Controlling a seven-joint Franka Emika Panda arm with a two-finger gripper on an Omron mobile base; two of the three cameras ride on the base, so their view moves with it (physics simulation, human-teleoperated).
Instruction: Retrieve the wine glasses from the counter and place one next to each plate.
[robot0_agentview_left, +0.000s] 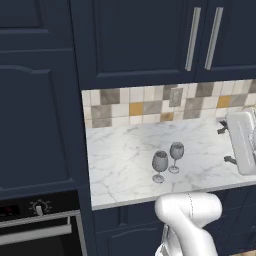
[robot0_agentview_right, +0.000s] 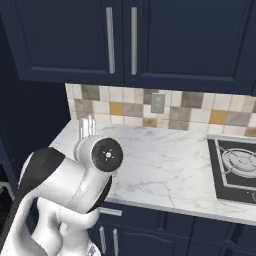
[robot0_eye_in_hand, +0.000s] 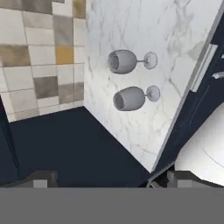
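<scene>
Clearly the step in hand is the reach for a first glass, and nothing is held yet. 2 glasses stand upright on the marble table, close together but apart: the left glass (robot0_agentview_left: 159, 165) sits nearer the front edge, the right glass (robot0_agentview_left: 176, 155) a little further back toward the tile wall (robot0_agentview_left: 150, 106). To the right of them my own white hand is held over the table, well apart from the glasses.

To do this well, I judge the left glass the better first pick, since it is closer to the edge and the approach does not cross its twin. The fingers should close on the bowl or the upper stem, coming in from the front, slowly, because the gap between the 2 glasses is small and a thin-stemmed glass would tip easily. A straight lift before any swing would keep the foot from catching.

The arm (robot0_agentview_left: 187, 220) rises in front of the cabinets and reaches over the table, with its elbow raised. In the hand view the camera is rolled, so the table stands as a slanted slab and the glasses appear lying sideways. The gripper (robot0_eye_in_hand: 109, 180) is wide open and empty, its tips well short of both glasses.
</scene>
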